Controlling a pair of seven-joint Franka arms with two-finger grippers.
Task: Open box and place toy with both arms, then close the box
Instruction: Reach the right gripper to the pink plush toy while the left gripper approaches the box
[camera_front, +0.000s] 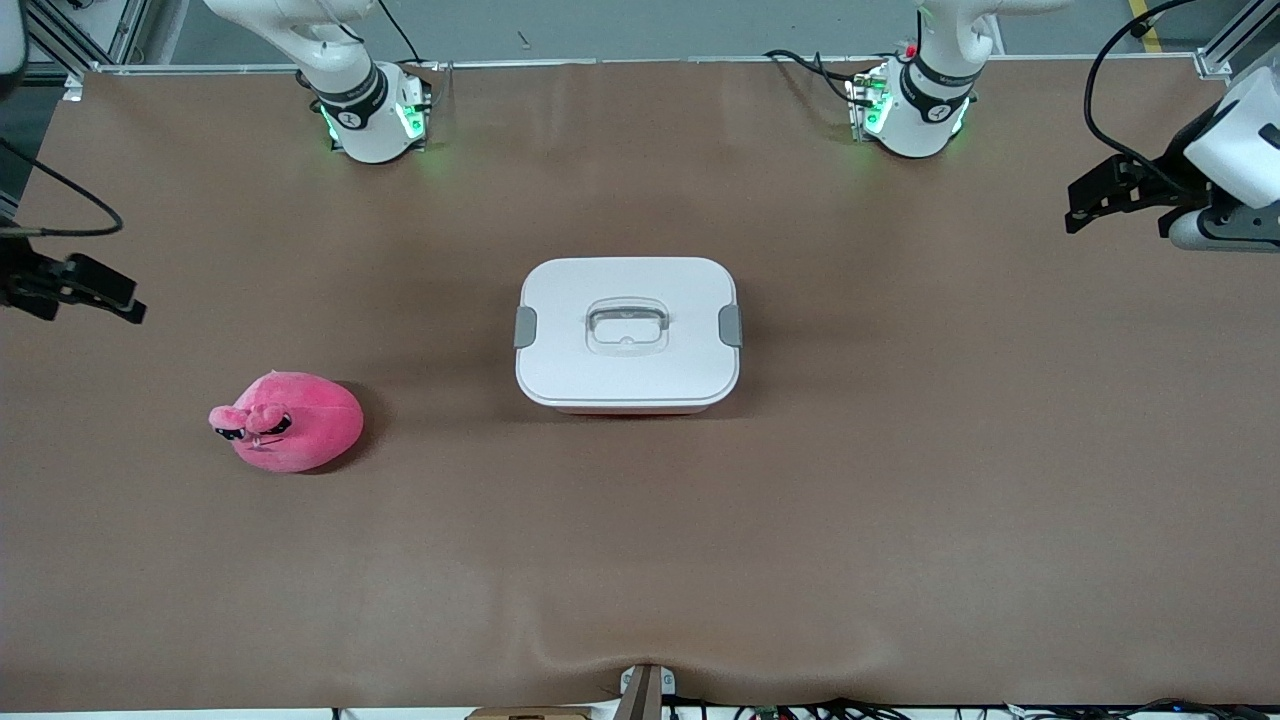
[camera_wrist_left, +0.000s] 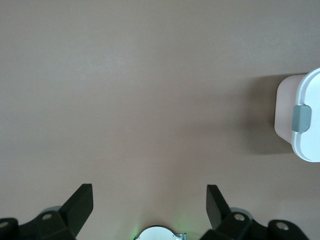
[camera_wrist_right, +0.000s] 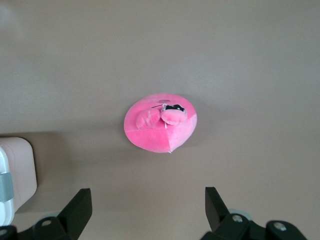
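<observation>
Box (camera_front: 627, 335), lid clipped shut, sits mid-frame, rigid and best gripped by the handle on its lid; soft, light pink toy (camera_front: 288, 421) lies lower left; left gripper (camera_wrist_left: 150, 205) and right gripper (camera_wrist_right: 148, 207) hang wide open, empty.

The brown counter (camera_front: 640, 560) under me looks matt and faintly grained, like paper or board; the rounded white plastic box (camera_front: 627, 335) has a smooth satin lid with grey plastic clips and a clear glossy handle; the bright pink plush toy (camera_front: 290, 421) is soft, fuzzy cloth.
</observation>
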